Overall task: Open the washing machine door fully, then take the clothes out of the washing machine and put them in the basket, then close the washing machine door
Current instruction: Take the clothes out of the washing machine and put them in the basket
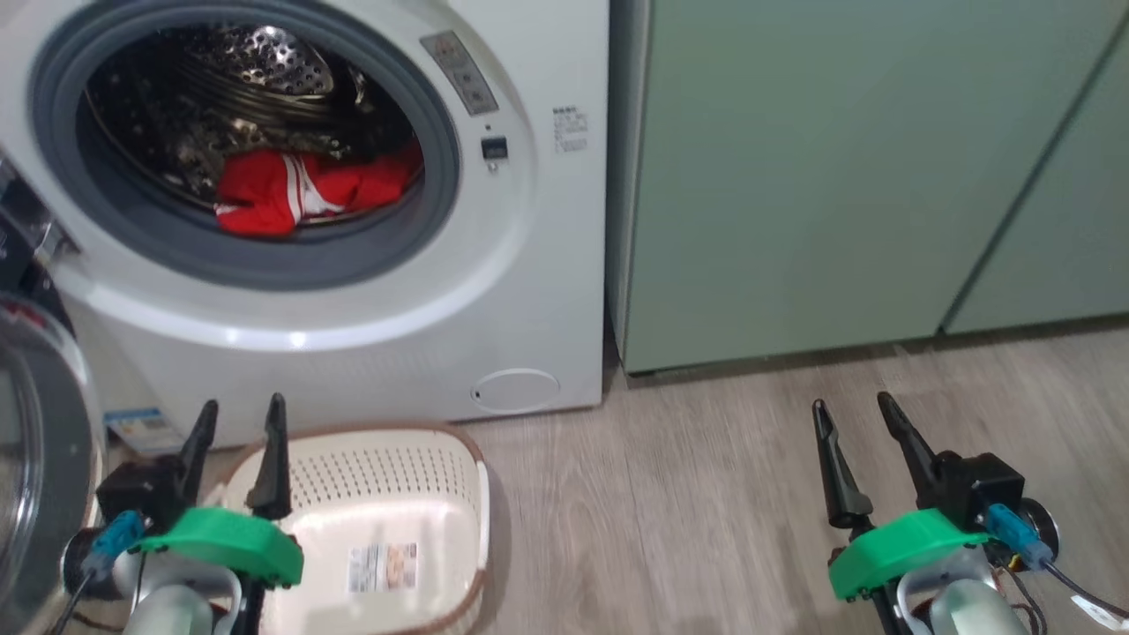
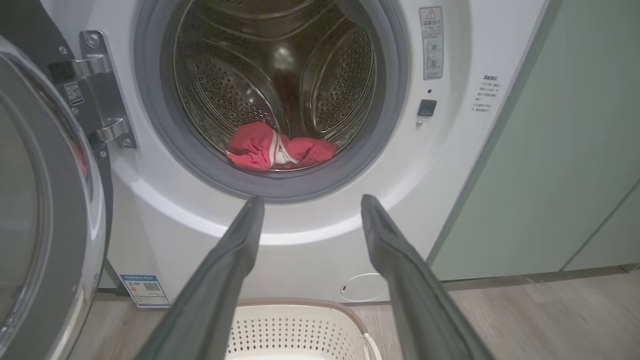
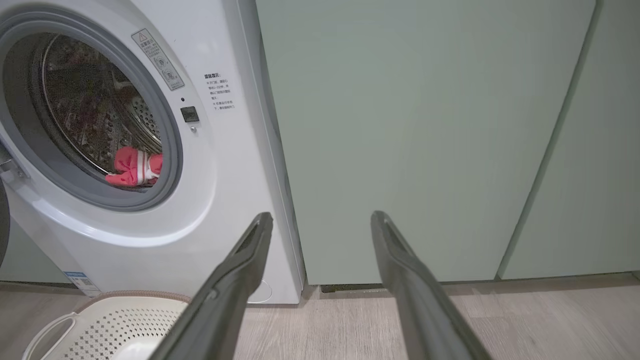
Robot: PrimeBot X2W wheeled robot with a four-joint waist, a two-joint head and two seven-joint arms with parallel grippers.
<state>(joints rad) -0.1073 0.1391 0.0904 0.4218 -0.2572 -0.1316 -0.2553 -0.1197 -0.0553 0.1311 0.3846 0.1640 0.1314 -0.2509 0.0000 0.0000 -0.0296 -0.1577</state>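
The white washing machine [image 1: 494, 291] [image 2: 460, 165] [image 3: 220, 200] stands with its drum exposed. Its door [image 1: 35, 476] [image 2: 45, 210] hangs swung out at the left, glass bowl facing me. The red clothes [image 1: 295, 192] [image 2: 277, 149] [image 3: 134, 167] with white stripes lie at the drum's front lip. The cream basket [image 1: 388, 503] [image 2: 300, 330] [image 3: 115, 320] sits on the floor below the drum. My left gripper [image 1: 240, 413] [image 2: 311, 201] hangs open above the basket's left rim, nothing between its fingers. Over bare floor to the right, my right gripper [image 1: 851, 406] [image 3: 322, 217] is open and holds nothing.
Pale green cabinets [image 1: 838, 176] [image 3: 425, 140] stand right of the washer. Wood-look floor [image 1: 688, 494] stretches between the basket and my right arm. A round filter cap [image 1: 516, 389] sits low on the washer front.
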